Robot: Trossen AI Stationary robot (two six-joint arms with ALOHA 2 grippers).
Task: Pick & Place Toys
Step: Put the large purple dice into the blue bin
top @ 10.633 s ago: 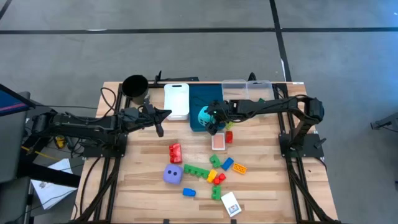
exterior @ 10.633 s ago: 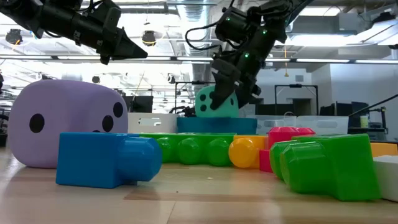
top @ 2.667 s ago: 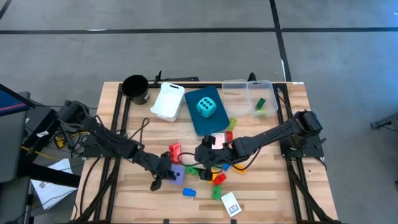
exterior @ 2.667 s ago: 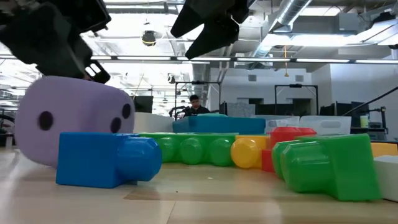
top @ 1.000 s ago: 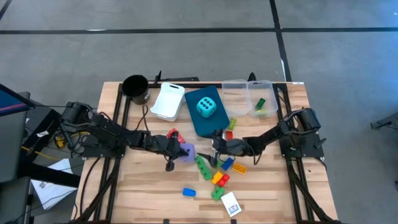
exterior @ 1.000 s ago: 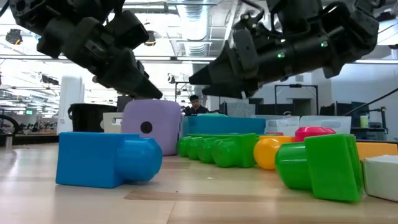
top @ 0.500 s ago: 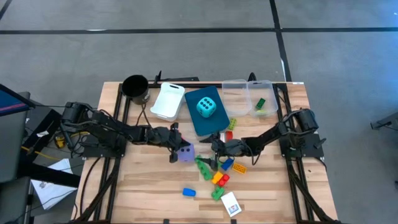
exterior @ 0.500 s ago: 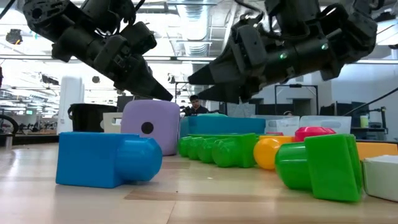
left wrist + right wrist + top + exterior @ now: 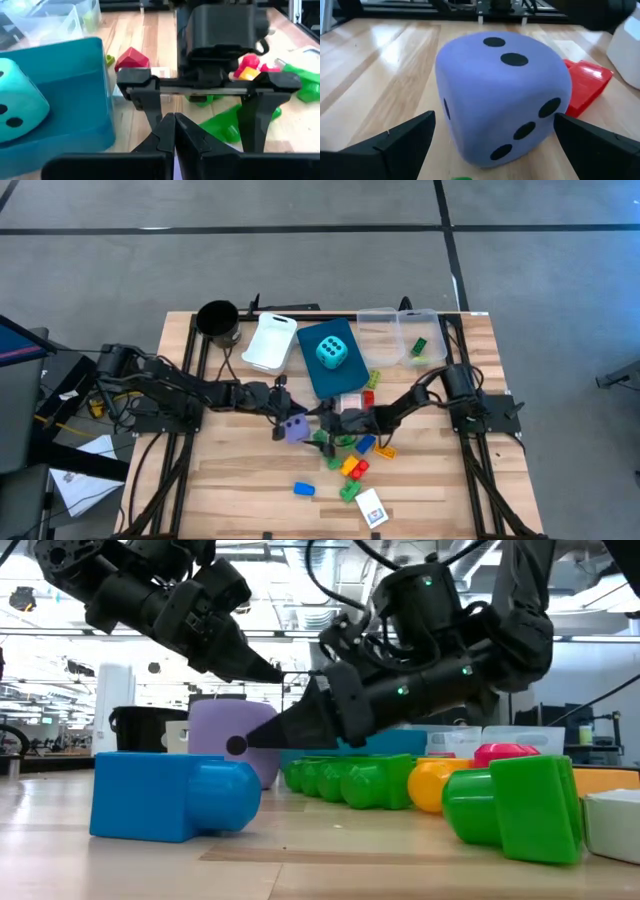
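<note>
Closing in, high view: the right tool [image 9: 322, 423], just below frame centre, reaches leftward to the purple die [image 9: 294, 429] on the surface [image 9: 240, 480]; the left tool [image 9: 281, 408] sits just above the die, and the cyan die [image 9: 332, 351] rests on the blue bin [image 9: 318, 378] in the upper middle.
Bricks, high view: green, blue, yellow and orange bricks [image 9: 350, 464] cluster right of the purple die, a lone blue brick [image 9: 303, 489] lies lower, and a card [image 9: 370, 507] lies at bottom centre.
Low view: the right tool's tips [image 9: 262, 736] point at the purple die [image 9: 232, 735] left of centre; a blue brick [image 9: 170, 796] stands in the foreground.
Left wrist view: the left tool's fingers [image 9: 174, 129] are pressed together, holding nothing.
Right wrist view: the right tool's fingers [image 9: 405, 135] stand wide apart on either side of the purple die [image 9: 500, 95], not touching it; a red brick [image 9: 587, 82] lies beyond.
Step, judged: lining up a grasp on the purple die.
Next move, judged: advance a little, close evenly on opposite faces, with the left tool kept clear.
</note>
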